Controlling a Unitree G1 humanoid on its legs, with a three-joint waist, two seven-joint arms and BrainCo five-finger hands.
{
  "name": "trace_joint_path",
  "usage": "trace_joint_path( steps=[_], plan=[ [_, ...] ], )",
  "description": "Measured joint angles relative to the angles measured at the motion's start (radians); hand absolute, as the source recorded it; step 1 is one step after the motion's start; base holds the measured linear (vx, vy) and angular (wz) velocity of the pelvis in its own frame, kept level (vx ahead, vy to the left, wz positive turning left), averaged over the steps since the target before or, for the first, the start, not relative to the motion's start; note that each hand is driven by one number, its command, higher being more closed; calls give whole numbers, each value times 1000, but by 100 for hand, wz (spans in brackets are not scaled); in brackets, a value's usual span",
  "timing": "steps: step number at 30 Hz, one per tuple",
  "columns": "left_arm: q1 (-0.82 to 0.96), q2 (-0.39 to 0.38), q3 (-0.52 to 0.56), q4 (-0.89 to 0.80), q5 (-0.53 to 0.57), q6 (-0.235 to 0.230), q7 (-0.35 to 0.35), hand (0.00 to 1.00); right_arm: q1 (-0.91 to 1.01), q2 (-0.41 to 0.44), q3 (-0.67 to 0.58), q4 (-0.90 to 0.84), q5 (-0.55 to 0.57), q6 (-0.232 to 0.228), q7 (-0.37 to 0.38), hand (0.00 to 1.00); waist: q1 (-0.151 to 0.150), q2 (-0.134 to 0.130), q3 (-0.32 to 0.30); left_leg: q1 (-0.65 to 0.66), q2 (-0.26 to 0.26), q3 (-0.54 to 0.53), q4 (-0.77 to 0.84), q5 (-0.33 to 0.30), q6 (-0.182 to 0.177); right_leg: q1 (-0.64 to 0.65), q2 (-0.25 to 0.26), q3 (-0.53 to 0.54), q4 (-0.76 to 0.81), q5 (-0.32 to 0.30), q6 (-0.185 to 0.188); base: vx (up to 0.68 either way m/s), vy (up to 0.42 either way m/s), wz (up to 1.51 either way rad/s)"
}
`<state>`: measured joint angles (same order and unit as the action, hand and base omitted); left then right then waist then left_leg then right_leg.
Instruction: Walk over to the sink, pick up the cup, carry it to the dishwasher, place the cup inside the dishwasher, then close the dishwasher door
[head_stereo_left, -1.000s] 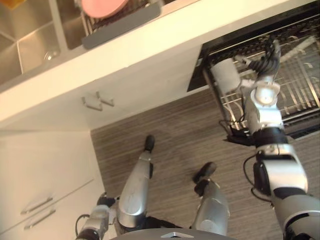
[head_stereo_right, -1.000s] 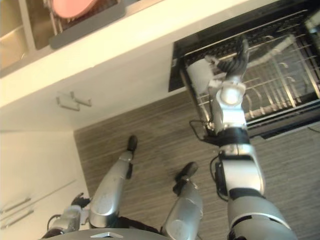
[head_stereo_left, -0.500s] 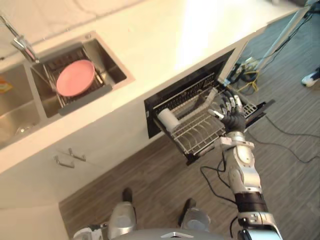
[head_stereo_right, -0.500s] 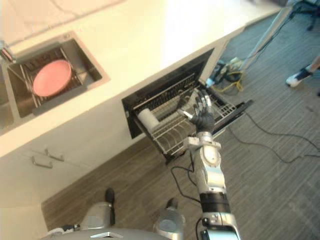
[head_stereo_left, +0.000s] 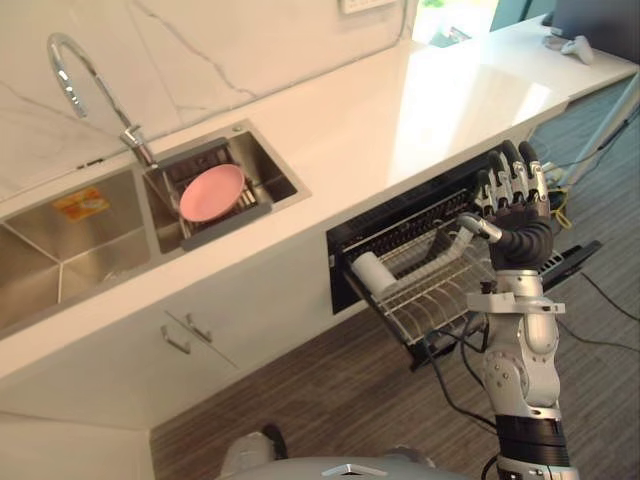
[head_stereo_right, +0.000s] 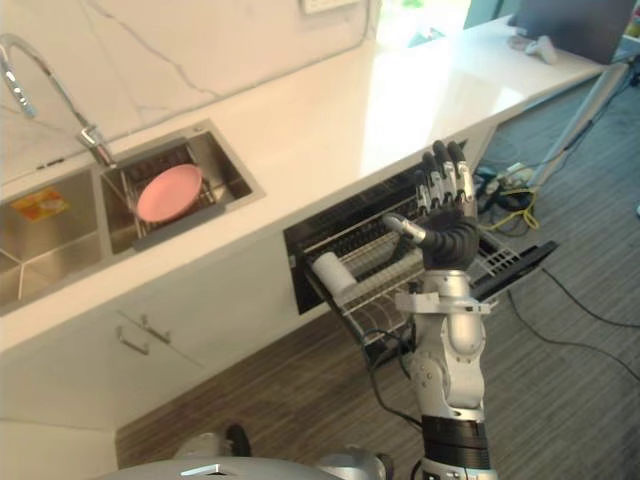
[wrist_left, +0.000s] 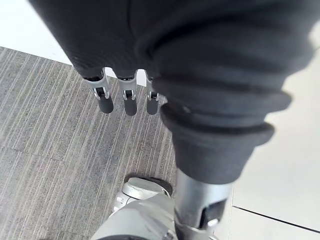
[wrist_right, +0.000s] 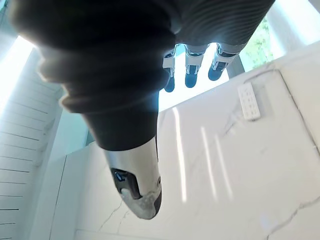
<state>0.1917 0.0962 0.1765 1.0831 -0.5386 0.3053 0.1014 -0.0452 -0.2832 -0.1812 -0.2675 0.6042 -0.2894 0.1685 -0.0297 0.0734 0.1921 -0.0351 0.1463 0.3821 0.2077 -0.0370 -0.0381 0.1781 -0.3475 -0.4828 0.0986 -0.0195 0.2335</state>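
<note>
The white cup (head_stereo_left: 372, 272) lies on its side at the left end of the dishwasher's pulled-out wire rack (head_stereo_left: 440, 290). My right hand (head_stereo_left: 520, 232) is raised above the rack's right part, well away from the cup, its fingers (wrist_right: 192, 67) straight and holding nothing. The dark dishwasher door (head_stereo_left: 578, 255) hangs open past the rack. In the left wrist view my left hand (wrist_left: 125, 97) hangs low over the wood-look floor, its fingers relaxed and empty.
A pink plate (head_stereo_left: 211, 192) rests in a drain basket in the sink (head_stereo_left: 70, 250), under a curved tap (head_stereo_left: 75, 70). The white countertop (head_stereo_left: 420, 100) runs over the dishwasher. White cabinets with handles (head_stereo_left: 190, 335) stand below the sink. Cables (head_stereo_right: 510, 195) lie on the floor at right.
The camera has swung up, so the whole scene shifted. My right hand has lifted off the rack and now points its fingers upward. The cup stays in the rack.
</note>
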Motion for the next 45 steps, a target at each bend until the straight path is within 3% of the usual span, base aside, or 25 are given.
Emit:
trace_joint_path(
  steps=[2, 6, 7, 8, 9, 10, 11, 12, 14, 15, 17, 18, 19, 20, 21, 23, 25, 27, 29, 35, 36, 45],
  plan=[
    [8, 4, -3, 12, 1, -7, -23, 0, 2, 0, 18, 1, 29, 2, 29, 0, 2, -24, -8, -25, -26, 0, 37, -33, 3, -2, -19, 30, -32, 6, 25, 44, 133, 6],
    [13, 23, -30, 26, 3, -21, -54, 0, 4, 12, 41, 11, 26, 2, 13, 0, 12, -55, -25, -90, -45, -8, 169, -127, 14, -8, -60, 34, -8, -8, 51, 90, 135, 12],
    [12, 36, -30, 28, 22, -21, -62, 0, 6, 34, 52, 11, 17, 2, -8, 0, 13, -78, -31, -92, -71, -15, 185, -158, 26, -8, -91, 29, 30, -8, 51, 145, 140, 33],
    [-3, 42, -37, 41, 49, -19, -61, 0, 14, 42, 52, 12, 16, 3, -31, 0, 9, -85, -31, -84, -90, -32, 187, -171, 40, -45, -128, 46, 154, -7, 30, 138, 149, 38],
    [-8, 45, -52, 48, 60, -20, -63, 0, 22, 39, 55, 12, 15, 5, -46, 0, 13, -83, -32, -76, -100, -36, 177, -173, 44, -95, -146, 80, 252, -3, -40, 109, 173, 42],
    [-7, 54, -81, 47, 73, -21, -69, 0, 36, 41, 58, 13, 15, 9, -62, 0, 17, -87, -31, -32, -115, -55, 130, -167, 54, -196, -169, 175, 451, 53, -191, 122, 185, 32],
    [-7, 58, -96, 46, 74, -21, -71, 0, 43, 45, 60, 13, 10, 9, -70, 0, 14, -87, -29, -2, -125, -70, 103, -160, 64, -244, -169, 237, 547, 66, -212, 180, 177, 68],
    [-11, 87, -118, 40, 76, -18, -74, 0, 59, 65, 58, 14, -24, 9, -88, 0, -1, -110, -18, 49, -139, -118, 55, -152, 78, -312, -111, 331, 697, -39, -160, 215, 75, 86],
    [-10, 115, -133, 39, 91, -10, -71, 0, 79, 71, 51, 10, -26, 9, -97, 0, -11, -146, -22, 97, -143, -175, 0, -135, 84, -339, 5, 356, 689, -138, -140, 300, 19, 100],
    [-14, 126, -140, 36, 91, -1, -71, 0, 84, 70, 36, 9, -26, 9, -107, 0, -12, -155, -23, 123, -141, -202, -25, -125, 71, -354, 64, 335, 623, -168, -143, 225, -18, 81],
    [-18, 125, -141, 25, 111, 6, -71, 0, 83, 70, 11, 9, -26, 9, -107, 0, -18, -147, -22, 139, -135, -248, -39, -129, 62, -393, 141, 330, 446, -167, -148, 263, -59, 74],
    [-18, 125, -141, 24, 113, 6, -71, 0, 83, 70, 10, 9, -26, 9, -107, 0, -20, -146, -21, 140, -134, -250, -39, -129, 59, -395, 151, 333, 416, -160, -148, 379, -108, 75],
    [-19, 126, -141, 24, 130, 6, -73, 0, 83, 70, 9, 9, -25, 9, -107, 0, -29, -145, -20, 139, -129, -250, -30, -135, 45, -404, 180, 346, 294, -96, -150, 350, -121, 62],
    [-14, 134, -140, 18, 138, 6, -82, 0, 84, 73, 10, 8, -24, 9, -105, 0, -30, -162, -24, 139, -142, -255, -4, -155, 20, -402, 201, 371, 183, 92, -157, 336, -132, 63],
    [-11, 142, -137, 15, 141, 4, -87, 0, 83, 75, 9, 8, -24, 9, -104, 0, -29, -182, -25, 142, -152, -261, 7, -171, 14, -400, 200, 373, 174, 130, -180, 300, -159, 26],
    [-6, 113, -131, -13, 151, -5, -93, 0, 83, 74, -5, 8, -24, 13, -101, 0, -11, -114, -23, 138, -95, -270, 40, -219, -10, -359, 244, 359, 126, 94, -182, 260, -146, -3],
    [-7, 92, -107, -31, 157, -13, -100, 0, 84, 76, -24, 8, -24, 21, -86, 0, -10, -84, -22, 144, -63, -270, 31, -235, -21, -325, 282, 344, 69, 105, -194, 189, -96, -4],
    [-7, 90, -97, -39, 174, -17, -105, 0, 88, 77, -38, 7, -24, 23, -84, 0, -12, -77, -23, 169, -45, -270, 20, -237, -25, -285, 307, 337, 24, 114, -203, 121, -63, -6],
    [-8, 91, -87, -40, 199, -24, -108, 0, 95, 76, -35, 0, -22, 23, -77, 0, -12, -88, -23, 191, -31, -255, -4, -243, -35, -262, 324, 340, -14, 128, -203, 40, -17, -14],
    [-12, 88, -81, -40, 228, -22, -110, 0, 128, 77, 3, -3, -26, 52, -13, 0, -10, -91, -26, 198, -48, -215, -23, -239, -29, -246, 314, 369, -84, 176, -190, -10, 50, -13],
    [-23, 68, -119, -41, 238, -44, -130, 0, 162, 87, 46, -4, 75, 75, 69, 0, -29, -64, -43, 230, -50, -187, -52, -234, -27, -219, 316, 384, -122, 191, -188, -3, 31, -4],
    [-32, 68, -141, -40, 187, -38, -132, 0, 156, 87, 57, -3, 75, 75, 69, 0, -19, -60, -43, 225, -43, -188, -51, -228, -36, -184, 313, 350, -183, 212, -189, -6, -3, 7]
  ],
)
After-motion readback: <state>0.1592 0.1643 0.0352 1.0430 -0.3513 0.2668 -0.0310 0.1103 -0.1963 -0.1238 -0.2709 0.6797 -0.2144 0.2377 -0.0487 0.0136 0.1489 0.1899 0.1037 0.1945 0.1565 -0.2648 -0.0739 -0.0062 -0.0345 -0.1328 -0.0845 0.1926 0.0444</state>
